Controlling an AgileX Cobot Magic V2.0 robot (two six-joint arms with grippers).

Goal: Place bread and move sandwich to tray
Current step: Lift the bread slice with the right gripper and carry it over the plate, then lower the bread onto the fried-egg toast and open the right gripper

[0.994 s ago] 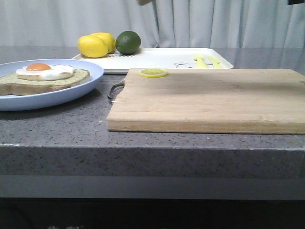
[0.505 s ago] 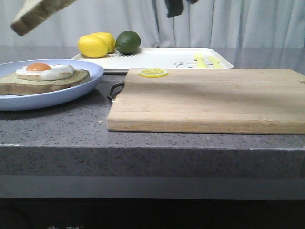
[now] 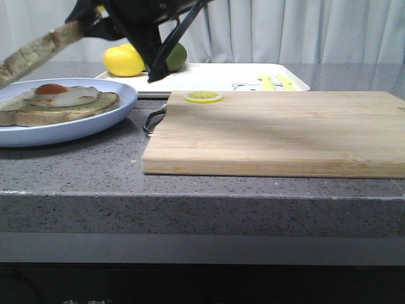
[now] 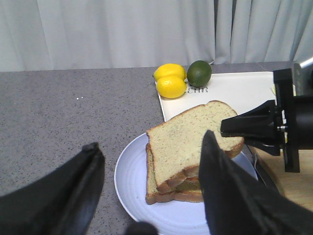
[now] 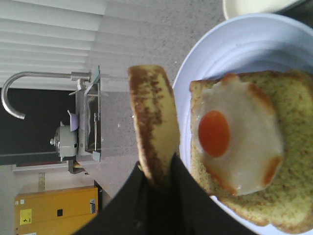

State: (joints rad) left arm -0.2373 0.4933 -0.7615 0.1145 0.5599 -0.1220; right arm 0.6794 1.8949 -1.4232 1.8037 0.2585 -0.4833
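Over the plate's (image 3: pixel 95 123) left side, the right gripper (image 5: pixel 155 182) pinched the bread (image 3: pixel 38 52), its long axis sloping down leftward above the egg-topped sandwich (image 3: pixel 60 101). Nearer, the left gripper (image 4: pixel 146 196) hung spread; the tray (image 3: pixel 209 77) lay far right.

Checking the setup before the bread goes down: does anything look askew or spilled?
Nothing is spilled. The bread hangs tilted in the right gripper, above the egg sandwich on the blue plate.
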